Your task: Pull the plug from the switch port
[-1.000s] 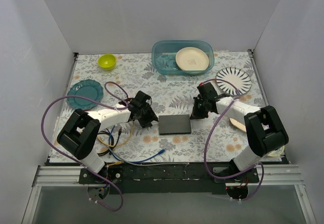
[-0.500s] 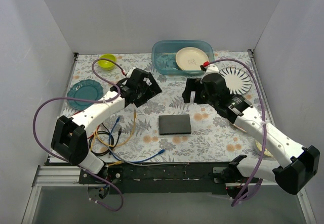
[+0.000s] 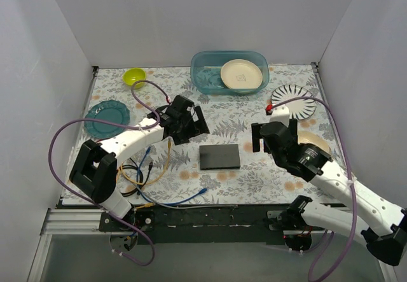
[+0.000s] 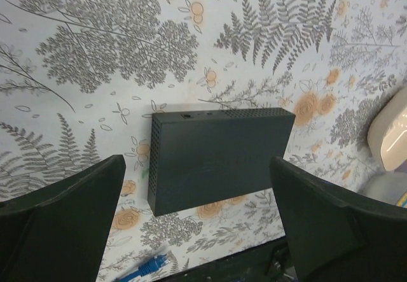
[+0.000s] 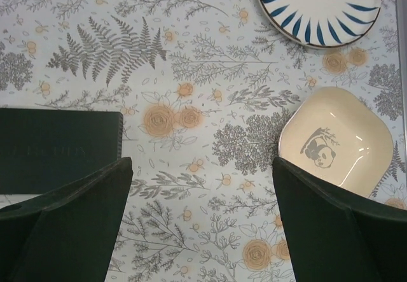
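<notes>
Hands first: my left gripper (image 4: 198, 160) hangs above the table with its fingers spread wide and nothing between them. My right gripper (image 5: 202, 161) is spread the same way and just as empty. I hold both clear of the surface so each wrist camera looks down between the fingers. Nearest my bases lies a loose tangle of cables (image 3: 149, 167), and one blue cable end (image 4: 149, 268) rests on the flowered cloth, apart from everything. Beyond that, between my two hands, the switch (image 3: 219, 156) lies flat on its broad face, its vented side and one small socket turned toward my left camera. No cable runs into any side I can see, so I judge the plug is already out. The row of ports itself is hidden from me. Right of the switch sits a cream panda dish (image 5: 334, 145), with a blue-striped plate (image 5: 318, 8) farther on. A teal plate (image 3: 107, 118) lies at far left, and a blue tub (image 3: 210, 62) stands at the back.
</notes>
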Robot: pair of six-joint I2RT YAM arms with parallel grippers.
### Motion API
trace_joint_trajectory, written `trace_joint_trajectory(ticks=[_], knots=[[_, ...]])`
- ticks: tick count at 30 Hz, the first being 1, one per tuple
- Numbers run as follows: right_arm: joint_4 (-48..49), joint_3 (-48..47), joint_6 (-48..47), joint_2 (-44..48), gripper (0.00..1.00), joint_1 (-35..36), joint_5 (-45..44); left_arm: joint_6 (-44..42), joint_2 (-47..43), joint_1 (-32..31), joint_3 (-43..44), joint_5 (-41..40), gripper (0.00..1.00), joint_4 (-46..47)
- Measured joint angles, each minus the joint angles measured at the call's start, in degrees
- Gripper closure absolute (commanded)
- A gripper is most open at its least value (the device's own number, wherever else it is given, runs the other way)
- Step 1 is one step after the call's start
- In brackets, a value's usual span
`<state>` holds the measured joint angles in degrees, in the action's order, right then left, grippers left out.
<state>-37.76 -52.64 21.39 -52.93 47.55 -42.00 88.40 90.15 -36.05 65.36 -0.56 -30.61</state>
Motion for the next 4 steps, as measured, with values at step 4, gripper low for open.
trace_joint_trajectory(ticks=[4], knots=[[0.4, 5.6, -0.5, 7.3, 0.01, 0.0, 3.1, 2.3, 0.0, -0.6, -0.2, 1.1, 0.02, 1.0]])
